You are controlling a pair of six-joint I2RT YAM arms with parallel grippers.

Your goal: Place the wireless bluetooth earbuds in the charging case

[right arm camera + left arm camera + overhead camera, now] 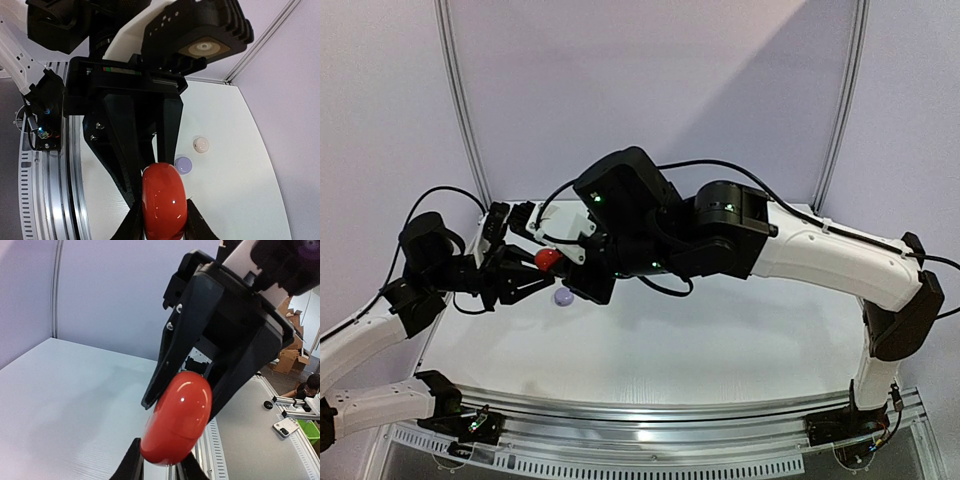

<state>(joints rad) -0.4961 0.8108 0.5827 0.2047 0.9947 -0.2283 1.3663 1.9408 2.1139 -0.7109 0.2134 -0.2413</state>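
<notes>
Charging case (549,259), glossy red, in both arms' jaws above table (720,350)

A: Where can a hand pass?
B: Across the table's (740,345) near and right side. At left, the left gripper (162,462) and right gripper (182,405) meet on the red charging case (549,259), crowding the lilac case (563,297); the white case (201,145) lies just beyond.

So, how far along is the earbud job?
Done: nothing visible yet; no earbud is in view. In hand: the red case, looking closed, gripped mid-air by the left gripper and the right gripper. Still to do: opening it and inserting earbuds; the lilac case and white case wait on the table.
</notes>
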